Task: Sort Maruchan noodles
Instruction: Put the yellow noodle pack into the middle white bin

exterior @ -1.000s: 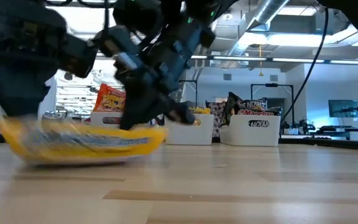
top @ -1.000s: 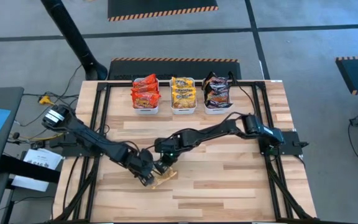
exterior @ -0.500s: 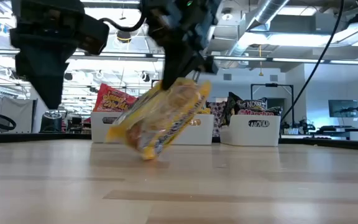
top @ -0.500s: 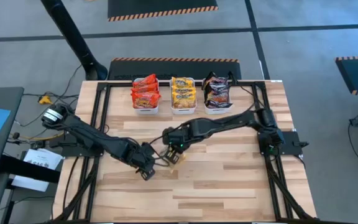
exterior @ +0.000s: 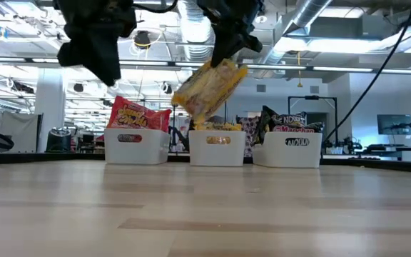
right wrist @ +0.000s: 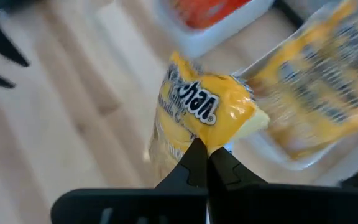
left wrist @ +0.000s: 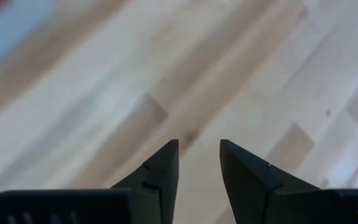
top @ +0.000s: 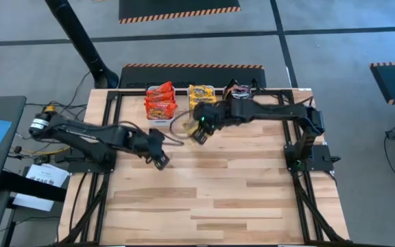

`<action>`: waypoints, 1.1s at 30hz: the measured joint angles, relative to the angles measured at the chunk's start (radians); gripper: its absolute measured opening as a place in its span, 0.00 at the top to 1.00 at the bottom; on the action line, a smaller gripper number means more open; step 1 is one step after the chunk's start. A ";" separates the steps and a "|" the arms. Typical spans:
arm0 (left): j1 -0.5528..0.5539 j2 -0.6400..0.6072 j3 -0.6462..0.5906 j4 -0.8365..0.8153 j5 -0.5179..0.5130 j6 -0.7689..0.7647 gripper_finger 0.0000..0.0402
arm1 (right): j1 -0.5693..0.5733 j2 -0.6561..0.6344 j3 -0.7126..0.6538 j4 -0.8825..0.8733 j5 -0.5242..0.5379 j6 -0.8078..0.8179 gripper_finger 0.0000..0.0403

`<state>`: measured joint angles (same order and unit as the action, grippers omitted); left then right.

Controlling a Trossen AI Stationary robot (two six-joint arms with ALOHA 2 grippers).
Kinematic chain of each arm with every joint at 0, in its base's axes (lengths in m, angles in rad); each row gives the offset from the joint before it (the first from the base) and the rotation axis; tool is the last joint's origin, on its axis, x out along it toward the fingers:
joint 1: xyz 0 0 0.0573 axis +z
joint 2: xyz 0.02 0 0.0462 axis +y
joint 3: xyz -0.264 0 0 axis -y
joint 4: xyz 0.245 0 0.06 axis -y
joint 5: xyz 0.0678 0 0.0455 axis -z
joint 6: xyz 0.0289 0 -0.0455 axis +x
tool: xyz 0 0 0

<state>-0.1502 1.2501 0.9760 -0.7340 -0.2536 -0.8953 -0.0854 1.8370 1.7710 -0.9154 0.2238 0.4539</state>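
Above the wooden table (top: 204,199), the right gripper (right wrist: 207,163) pinches a yellow packet (exterior: 209,89) shut by its edge, hanging clear for the yellow tub (exterior: 217,148); the left gripper (left wrist: 197,163) hangs part-open, empty.

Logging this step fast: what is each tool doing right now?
Left tool: open, empty, over bare table.
Right tool: closed on a yellow noodle packet, lifted near the middle tub.

An industrial lab hall: exposed ceiling ducts (exterior: 312,18), hazard-striped floor mats (top: 179,9), a framed wooden robot table (top: 252,199).
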 joint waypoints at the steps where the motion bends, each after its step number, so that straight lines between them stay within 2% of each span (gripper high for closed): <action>1: 0.019 -0.016 0.000 -0.012 -0.007 0.012 0.74 | -0.016 -0.007 0.000 0.006 0.013 -0.018 0.99; 9: 0.141 -0.110 0.000 -0.016 -0.091 0.068 0.74 | -0.152 -0.050 0.000 -0.003 0.088 -0.168 0.99; 14: 0.197 -0.130 0.000 -0.010 -0.130 0.091 0.74 | -0.222 -0.050 0.000 0.007 0.086 -0.252 0.99; 23: 0.292 -0.134 0.000 -0.012 -0.136 0.092 0.74 | -0.253 -0.051 -0.064 0.114 0.010 -0.306 0.99; 33: 0.342 -0.134 0.000 -0.012 -0.139 0.091 0.74 | -0.292 -0.027 -0.114 0.224 0.007 -0.306 0.99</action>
<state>0.1921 1.1164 0.9756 -0.7460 -0.3925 -0.8040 -0.3771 1.8102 1.6573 -0.6913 0.2304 0.1482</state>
